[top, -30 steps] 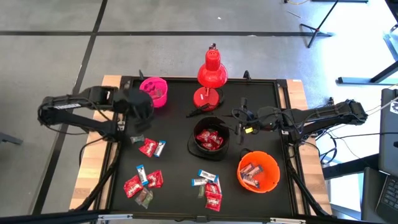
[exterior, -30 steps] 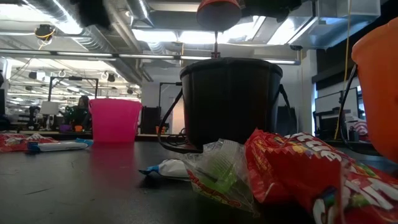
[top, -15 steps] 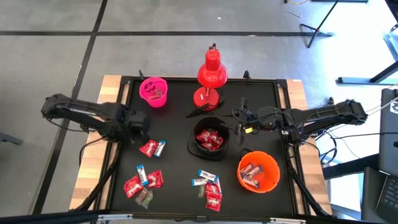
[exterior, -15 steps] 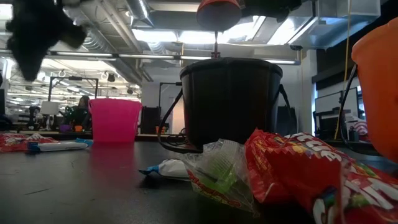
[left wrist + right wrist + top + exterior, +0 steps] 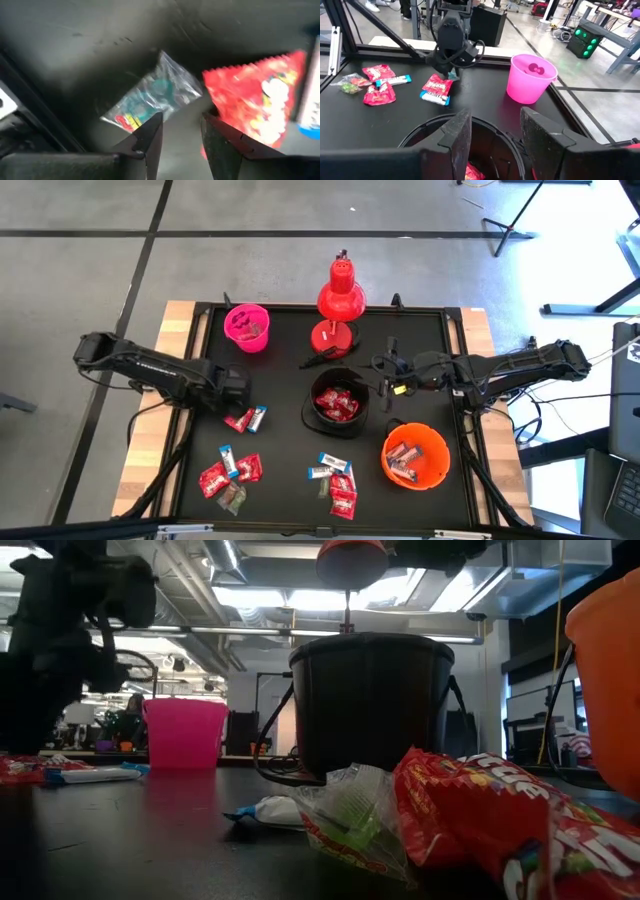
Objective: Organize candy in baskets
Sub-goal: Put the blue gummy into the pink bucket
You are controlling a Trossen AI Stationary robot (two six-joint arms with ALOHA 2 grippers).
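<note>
The candy lies loose on the black desk in three groups: a red and a white-and-blue sweet just beside the left pincer, a cluster nearer the front left, and another in front of the black basket. The black basket already holds red sweets, the orange basket holds a few white-and-blue ones, and the pink basket stands at the back left. In the left wrist view the left pincer is low over the desk with its fingers a little apart and holding nothing; a grey-green clear wrapper and a red wrapper lie just ahead. It seems to be coming down for a pick. To do this well, it should choose one sweet only, centre the fingers on it, and press down enough, because the flat wrapper may slide. The right pincer waits over the black basket, open and empty.
</note>
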